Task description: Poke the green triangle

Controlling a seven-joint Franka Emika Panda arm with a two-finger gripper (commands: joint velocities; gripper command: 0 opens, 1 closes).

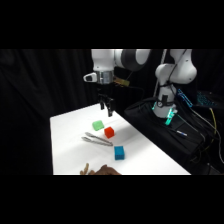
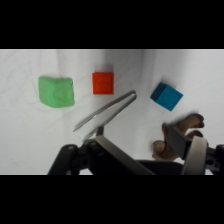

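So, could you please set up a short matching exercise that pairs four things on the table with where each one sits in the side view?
Things:
1. green triangle
2. red cube
3. blue cube
4. metal tongs

Places:
A. nearest the picture's bottom edge
B. right beside the green block, on its right
C. almost under the hand
D. lying flat, left of the red block

Pairs: 1-C, 2-B, 3-A, 4-D

Table (image 2: 200, 70): smooth white, matt. Tongs (image 2: 107, 112): bare metal, shiny. Green triangle (image 2: 56, 91), red cube (image 2: 103, 83), blue cube (image 2: 166, 96): solid, matt, plastic-looking (can't say for sure). Arm (image 1: 120, 59): glossy white shell w/ dark joints. Backdrop (image 1: 40, 80): black cloth, hanging in folds.
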